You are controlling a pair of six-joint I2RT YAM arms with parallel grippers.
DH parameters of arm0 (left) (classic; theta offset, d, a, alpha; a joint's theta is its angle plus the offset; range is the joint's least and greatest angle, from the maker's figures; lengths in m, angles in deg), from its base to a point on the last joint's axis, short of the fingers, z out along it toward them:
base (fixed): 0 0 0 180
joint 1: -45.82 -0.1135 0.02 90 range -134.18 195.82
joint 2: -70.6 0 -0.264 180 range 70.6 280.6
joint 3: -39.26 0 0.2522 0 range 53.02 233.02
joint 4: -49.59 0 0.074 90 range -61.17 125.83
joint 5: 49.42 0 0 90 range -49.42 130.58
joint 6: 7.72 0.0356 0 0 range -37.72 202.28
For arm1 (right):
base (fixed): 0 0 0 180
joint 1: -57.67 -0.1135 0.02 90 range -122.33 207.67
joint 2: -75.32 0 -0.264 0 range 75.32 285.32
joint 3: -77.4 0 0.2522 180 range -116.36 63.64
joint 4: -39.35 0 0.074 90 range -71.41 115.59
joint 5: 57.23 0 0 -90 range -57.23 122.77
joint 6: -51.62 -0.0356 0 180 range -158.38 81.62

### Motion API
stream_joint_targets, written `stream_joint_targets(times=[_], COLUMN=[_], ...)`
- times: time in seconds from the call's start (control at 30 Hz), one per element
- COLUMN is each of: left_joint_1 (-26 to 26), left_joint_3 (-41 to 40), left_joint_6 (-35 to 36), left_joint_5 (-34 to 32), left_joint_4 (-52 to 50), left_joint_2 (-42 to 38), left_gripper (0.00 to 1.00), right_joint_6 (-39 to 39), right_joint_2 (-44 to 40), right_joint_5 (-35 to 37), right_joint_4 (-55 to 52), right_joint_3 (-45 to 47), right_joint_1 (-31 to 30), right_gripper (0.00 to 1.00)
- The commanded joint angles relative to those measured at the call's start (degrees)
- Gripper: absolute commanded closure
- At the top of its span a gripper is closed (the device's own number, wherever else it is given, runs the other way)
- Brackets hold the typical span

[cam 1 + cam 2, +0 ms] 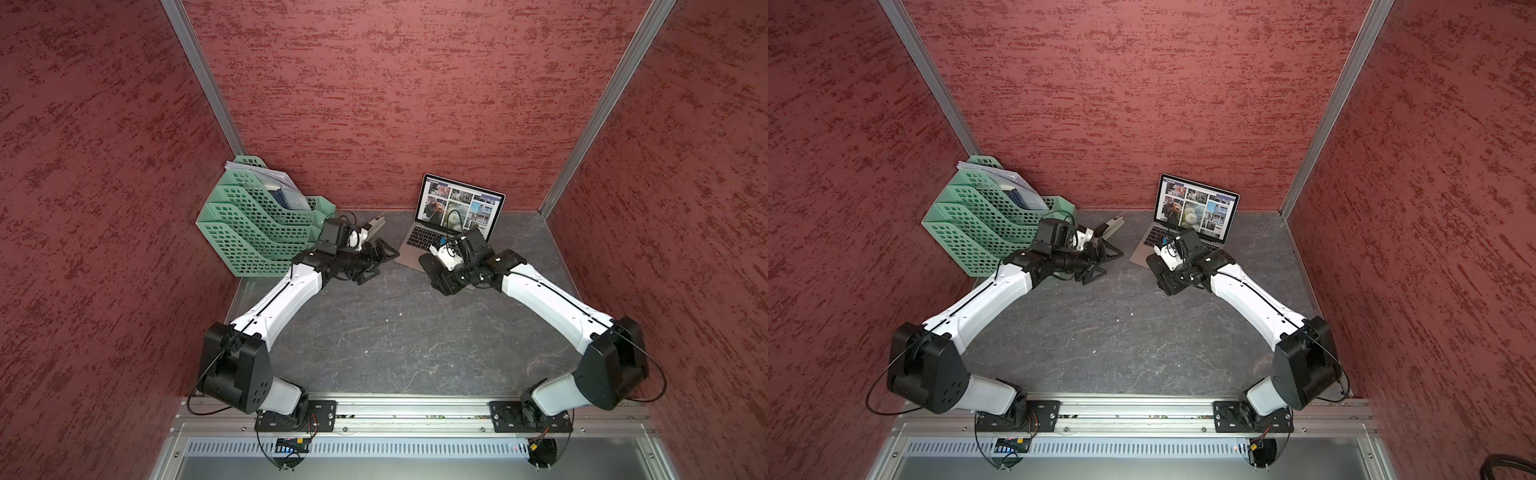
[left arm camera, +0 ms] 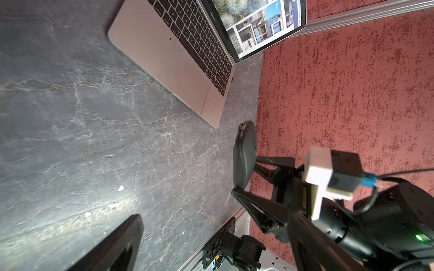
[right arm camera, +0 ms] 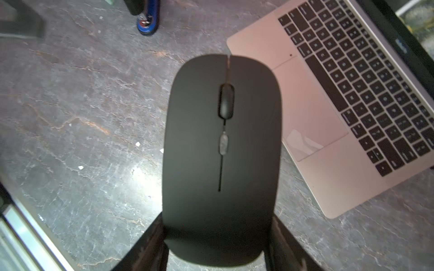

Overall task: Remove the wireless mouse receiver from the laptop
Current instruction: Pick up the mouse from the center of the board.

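The laptop [image 1: 419,239] [image 1: 1154,245] stands open at the back right, its screen showing a grid of photos. My right gripper [image 3: 217,241] is shut on a black oval mouse [image 3: 222,152] [image 1: 428,265] and holds it above the table by the laptop's front edge [image 3: 277,131]. My left gripper [image 1: 380,266] [image 2: 211,253] is open and empty, to the left of the laptop. A tiny dark stub, the wireless mouse receiver [image 2: 232,80], sticks out of the laptop's side edge farthest from the left gripper. It just shows at the frame edge in the right wrist view [image 3: 432,167].
Green mesh file trays [image 1: 257,224] with papers stand at the back left. A stapler-like object [image 1: 374,224] lies behind the left gripper. Red walls close in three sides. Small white specks [image 3: 80,167] lie on the dark marbled tabletop [image 1: 395,332].
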Motion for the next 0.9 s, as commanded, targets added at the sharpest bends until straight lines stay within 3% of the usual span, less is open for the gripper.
stream_joint_targets(times=[0.0,0.4,0.73,0.87], left_joint_1=[1.7,4.2,7.3,7.9], left_joint_3=[-1.6,-4.8,-5.0,-5.7], left_joint_6=[-3.8,-7.0,-9.8,-10.8], left_joint_5=[0.0,-6.5,-6.4,-6.4], left_joint_4=[8.1,18.5,23.0,24.3], left_joint_2=[1.9,2.3,5.6,5.7], left_gripper=[0.00,0.00,0.00,0.06], right_joint_6=[2.6,3.9,3.8,3.8], right_joint_2=[-0.2,3.8,4.8,5.4], right_joint_5=[-4.9,-8.9,-8.8,-8.4], right_joint_4=[-1.1,-2.7,-1.2,-1.0], right_joint_3=[-3.5,-6.0,-6.8,-7.5], right_joint_1=[-1.4,-3.8,-4.4,-4.4], right_gripper=[0.39,0.39,0.39,0.39])
